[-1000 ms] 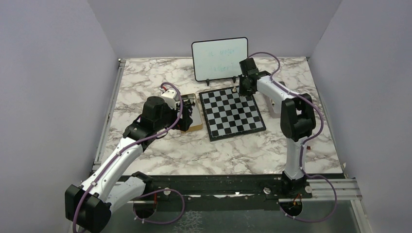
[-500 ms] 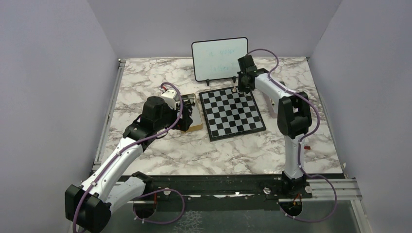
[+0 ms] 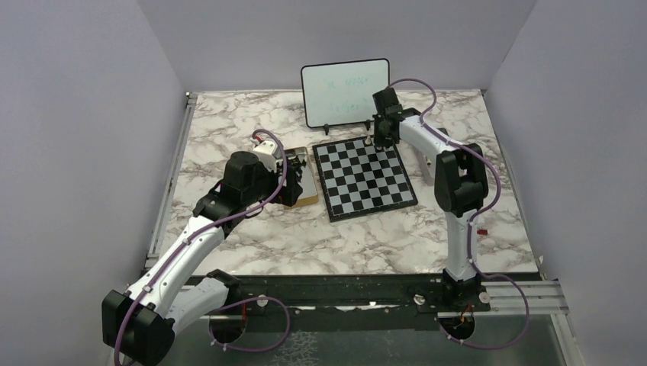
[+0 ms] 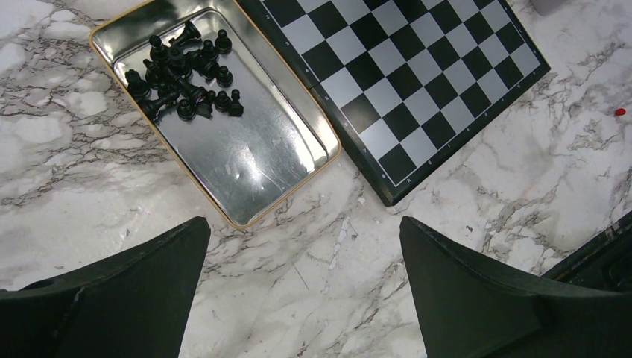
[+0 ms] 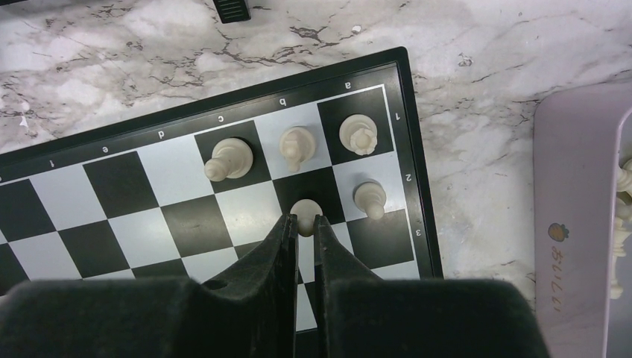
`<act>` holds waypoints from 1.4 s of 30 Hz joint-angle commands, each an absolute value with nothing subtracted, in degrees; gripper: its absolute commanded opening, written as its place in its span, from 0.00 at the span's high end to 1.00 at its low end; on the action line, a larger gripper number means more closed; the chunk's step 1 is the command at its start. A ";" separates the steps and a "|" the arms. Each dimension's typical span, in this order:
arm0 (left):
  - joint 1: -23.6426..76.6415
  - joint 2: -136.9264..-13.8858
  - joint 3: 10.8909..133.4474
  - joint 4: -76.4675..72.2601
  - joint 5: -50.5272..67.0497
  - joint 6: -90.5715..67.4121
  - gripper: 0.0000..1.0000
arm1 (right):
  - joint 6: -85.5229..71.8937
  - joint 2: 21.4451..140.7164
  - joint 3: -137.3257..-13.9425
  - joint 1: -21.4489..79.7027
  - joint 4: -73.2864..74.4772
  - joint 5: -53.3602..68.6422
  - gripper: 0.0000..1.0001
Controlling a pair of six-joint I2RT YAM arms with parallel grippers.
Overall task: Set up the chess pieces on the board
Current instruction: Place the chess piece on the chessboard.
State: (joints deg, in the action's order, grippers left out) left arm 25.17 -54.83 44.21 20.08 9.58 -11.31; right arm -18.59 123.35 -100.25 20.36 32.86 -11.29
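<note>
Lying flat on the marble table (image 3: 252, 236): the board (image 3: 365, 179). Touching its left edge, a metal tin (image 4: 246, 160) with black chessmen (image 4: 182, 74) heaped at one end. Left gripper (image 4: 302, 231) spread wide above the tin's corner. Right gripper (image 5: 304, 224) pinching a pale pawn (image 5: 304, 207) just beside four pale chess pieces (image 5: 296, 145) standing in the board's corner.

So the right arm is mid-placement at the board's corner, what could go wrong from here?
1. The right gripper is shut on a white piece, with a placed pawn close beside it and a back-row piece just ahead; opening or lifting away might topple them.
2. The black pieces lie heaped in the tin below the open left gripper, so picking one alone may be awkward.
</note>
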 commanded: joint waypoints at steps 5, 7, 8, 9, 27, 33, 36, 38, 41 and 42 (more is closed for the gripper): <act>25.40 -53.65 44.12 19.86 9.93 -10.74 0.01 | -19.07 125.75 -102.57 20.66 33.84 -12.74 0.85; 25.40 -53.63 44.12 19.86 9.91 -10.72 0.01 | -19.01 125.92 -102.72 20.66 33.86 -12.94 0.85; 25.40 -53.64 44.12 19.85 9.91 -10.72 0.01 | -18.92 126.06 -102.87 20.70 34.04 -13.08 0.85; 25.40 -53.67 44.12 19.86 9.93 -10.72 0.01 | -18.90 126.17 -102.90 20.68 34.08 -13.09 0.85; 25.40 -53.69 44.12 19.86 9.84 -10.72 0.01 | -18.54 126.55 -103.68 20.66 35.89 -13.60 0.82; 25.40 -53.45 44.12 19.85 9.87 -10.81 0.01 | -18.37 126.60 -103.72 20.66 36.31 -13.29 0.82; 25.40 -53.30 44.08 19.82 9.84 -10.81 0.01 | -18.37 126.67 -103.54 20.67 36.26 -13.10 0.81; 25.40 -53.21 44.04 19.86 9.87 -10.81 0.01 | -18.37 126.79 -103.45 20.68 36.07 -13.05 0.81; 25.39 -53.11 44.03 19.82 9.86 -10.82 0.01 | -18.36 127.00 -103.79 20.67 36.16 -12.90 0.81; 25.40 -53.07 44.03 19.86 9.89 -10.86 0.01 | -18.31 127.00 -103.80 20.66 36.11 -12.76 0.81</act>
State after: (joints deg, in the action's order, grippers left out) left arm 25.17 -54.33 44.21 20.08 9.58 -11.31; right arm -18.41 125.32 -102.06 20.36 34.81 -11.97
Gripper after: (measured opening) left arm 0.990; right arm 0.194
